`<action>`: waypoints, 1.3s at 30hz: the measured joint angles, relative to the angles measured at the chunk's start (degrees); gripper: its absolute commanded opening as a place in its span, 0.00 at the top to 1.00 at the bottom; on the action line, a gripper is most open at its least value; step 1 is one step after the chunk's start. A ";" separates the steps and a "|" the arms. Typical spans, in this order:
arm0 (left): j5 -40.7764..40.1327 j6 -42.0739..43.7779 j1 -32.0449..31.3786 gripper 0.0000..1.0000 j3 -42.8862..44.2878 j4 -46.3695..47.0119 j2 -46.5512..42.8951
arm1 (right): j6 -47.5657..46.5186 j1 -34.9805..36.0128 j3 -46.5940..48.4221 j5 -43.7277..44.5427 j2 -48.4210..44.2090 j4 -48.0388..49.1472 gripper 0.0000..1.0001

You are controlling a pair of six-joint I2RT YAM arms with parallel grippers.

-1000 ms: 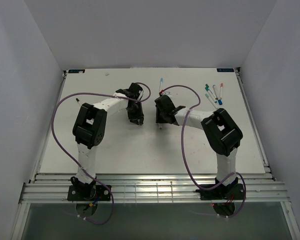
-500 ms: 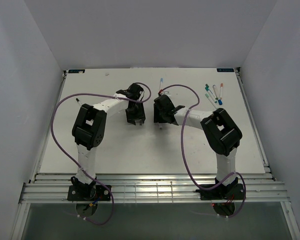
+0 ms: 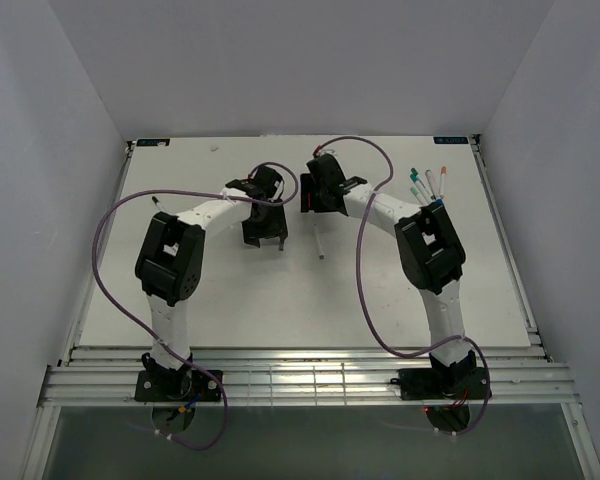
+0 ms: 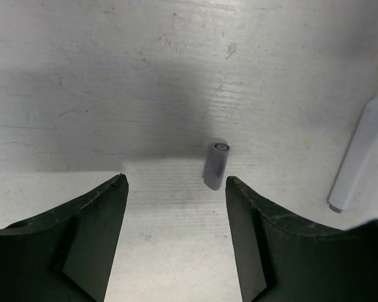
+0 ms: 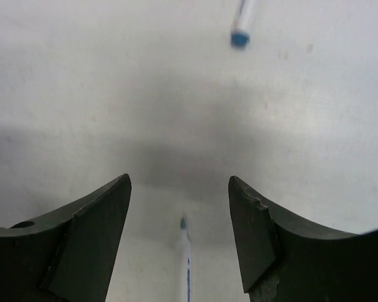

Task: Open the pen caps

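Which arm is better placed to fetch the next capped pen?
Probably the right: right gripper, open, faces the blue-capped pen just ahead; left gripper hangs over the loose grey cap.

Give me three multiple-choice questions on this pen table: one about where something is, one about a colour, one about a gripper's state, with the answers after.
1. Where is the short grey plastic cap?
A. Stuck on a pen barrel.
B. Lying loose on the white table, just ahead of the left gripper.
C. Pinched between two fingers.

2. What colour is the end of the white-barrelled pen at the top of the right wrist view?
A. Orange.
B. Black.
C. Blue.

3. How do the left gripper's jaws stand?
A. Open, holding nothing.
B. Shut on the cap.
C. Shut on a pen.

Answers: B, the cap lies by itself on the table surface; C, the pen's end is plainly blue; A, a wide gap shows between the fingers, with nothing gripped.
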 measured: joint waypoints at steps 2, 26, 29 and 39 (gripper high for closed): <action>-0.02 0.20 0.02 0.25 -0.11 0.11 -1.57 | -0.85 -1.33 7.91 0.00 3.78 -2.32 0.31; 2.64 1.29 0.02 0.23 -3.54 6.60 -17.42 | -8.07 -5.88 37.59 2.97 25.07 -10.93 0.47; 2.99 1.27 0.02 0.23 -4.35 7.23 -17.79 | -8.02 -6.27 38.58 2.49 25.90 -10.93 0.49; 3.15 1.29 0.04 0.23 -5.55 7.58 -19.47 | -8.59 -7.26 43.01 1.81 28.81 -10.84 0.66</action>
